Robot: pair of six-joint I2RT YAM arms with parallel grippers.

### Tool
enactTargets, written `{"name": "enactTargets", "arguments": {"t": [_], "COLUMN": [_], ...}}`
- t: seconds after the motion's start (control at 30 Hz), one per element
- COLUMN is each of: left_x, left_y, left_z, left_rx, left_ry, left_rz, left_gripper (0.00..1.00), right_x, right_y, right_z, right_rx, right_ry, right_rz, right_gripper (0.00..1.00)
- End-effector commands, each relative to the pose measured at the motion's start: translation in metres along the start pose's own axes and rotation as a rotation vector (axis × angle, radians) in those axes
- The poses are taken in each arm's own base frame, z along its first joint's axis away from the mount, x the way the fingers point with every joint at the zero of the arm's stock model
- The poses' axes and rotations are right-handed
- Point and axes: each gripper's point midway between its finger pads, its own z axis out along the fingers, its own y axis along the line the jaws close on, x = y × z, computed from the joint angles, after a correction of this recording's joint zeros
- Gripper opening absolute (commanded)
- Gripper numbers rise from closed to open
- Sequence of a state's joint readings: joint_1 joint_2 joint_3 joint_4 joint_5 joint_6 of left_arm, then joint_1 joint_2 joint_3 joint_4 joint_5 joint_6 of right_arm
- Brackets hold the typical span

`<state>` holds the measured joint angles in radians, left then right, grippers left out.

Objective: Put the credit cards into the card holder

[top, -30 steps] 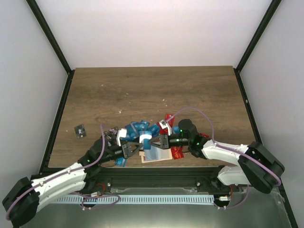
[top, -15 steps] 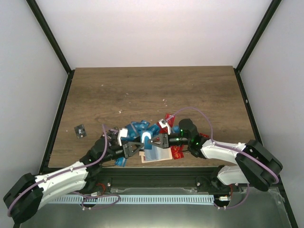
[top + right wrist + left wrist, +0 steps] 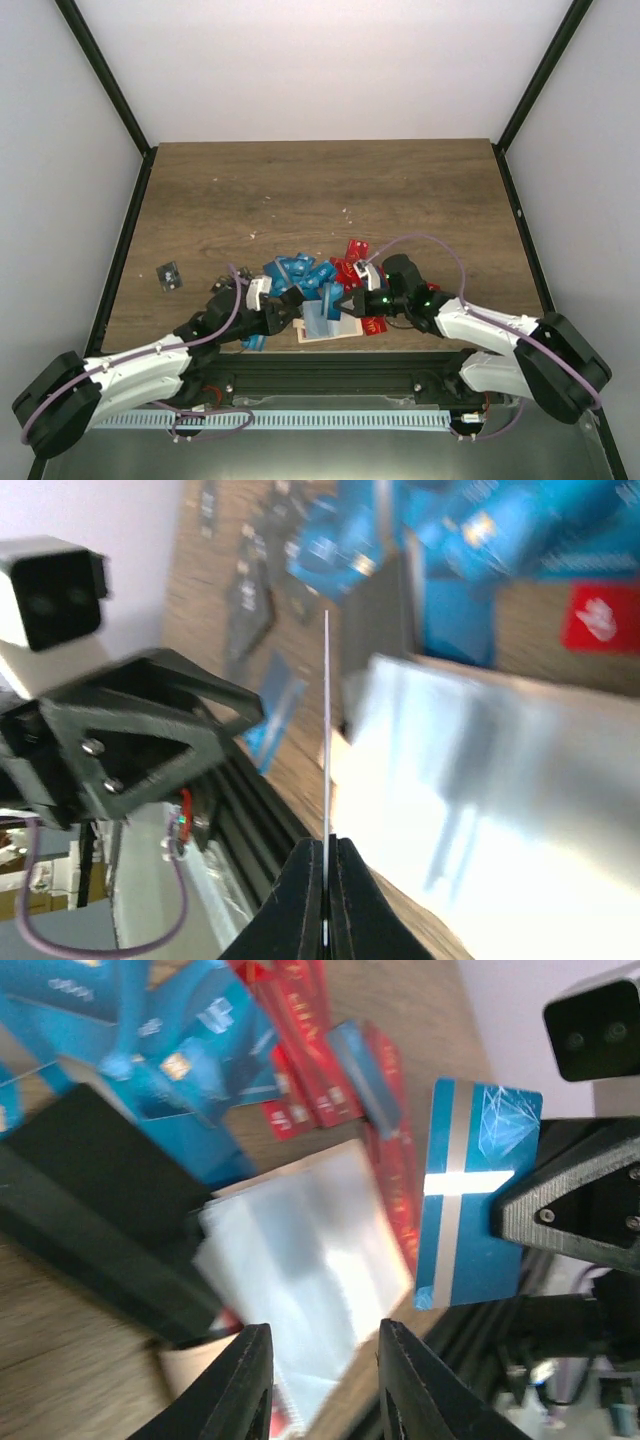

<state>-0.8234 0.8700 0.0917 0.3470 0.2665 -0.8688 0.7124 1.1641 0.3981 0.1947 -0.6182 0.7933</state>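
Looking down from above, the credit cards (image 3: 300, 272) are lying in a loose blue and red heap toward the near edge of the bench (image 3: 420, 190). A lone dark card (image 3: 169, 275) is sitting well apart on the left. The card holder (image 3: 322, 330) is lying flat at the near side of the heap, between the two arms. The left end effector (image 3: 290, 303) and the right end effector (image 3: 347, 300) are facing each other just above it. The right one is pinching a blue card (image 3: 330, 298) between them.

From the left wrist, the left end effector (image 3: 320, 1345) is standing released. Its two fingers (image 3: 245, 1385) are spread apart with nothing between them, hanging over the pale, glossy card holder (image 3: 300, 1250). Just right of the holder the blue card (image 3: 478, 1200), crossed by a white stripe, is standing upright. Its right edge is gripped by the other arm's black finger. Red and blue cards are spreading out beyond the holder.

From the right wrist, the right end effector (image 3: 325, 852) is clenched on the blue card (image 3: 327, 730), which is showing edge-on as a thin line rising from the fingertips. The card holder (image 3: 500, 780) is lying to its right. The left arm's black jaw is facing in from the left.
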Motion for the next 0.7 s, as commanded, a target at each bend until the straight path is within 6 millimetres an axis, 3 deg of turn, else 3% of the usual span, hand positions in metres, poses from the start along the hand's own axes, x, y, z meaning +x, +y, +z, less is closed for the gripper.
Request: {"name": "enactTargets", "arguments": {"t": [0.0, 0.13, 0.37, 0.67], "left_x": [0.002, 0.009, 0.017, 0.02], "left_y": [0.02, 0.031, 0.043, 0.053], "left_z": [0.005, 0.014, 0.022, 0.022], "left_rx": [-0.117, -0.166, -0.212, -0.255], "left_ry": [0.024, 0.076, 0.122, 0.137], "left_rz": [0.034, 0.039, 0.035, 0.035], "left_gripper": [0.29, 0.23, 0.21, 0.19], "right_x": [0.03, 0.035, 0.03, 0.023], "right_y": [-0.04, -0.045, -0.05, -0.046], "right_z": [0.002, 0.01, 0.022, 0.024], "right_rx": [0.108, 0.093, 0.092, 0.025], "right_ry": [0.089, 0.125, 0.153, 0.159], "right_rz": [0.073, 0.08, 0.062, 0.059], "right_gripper": [0.01, 0.01, 0.01, 0.01]}}
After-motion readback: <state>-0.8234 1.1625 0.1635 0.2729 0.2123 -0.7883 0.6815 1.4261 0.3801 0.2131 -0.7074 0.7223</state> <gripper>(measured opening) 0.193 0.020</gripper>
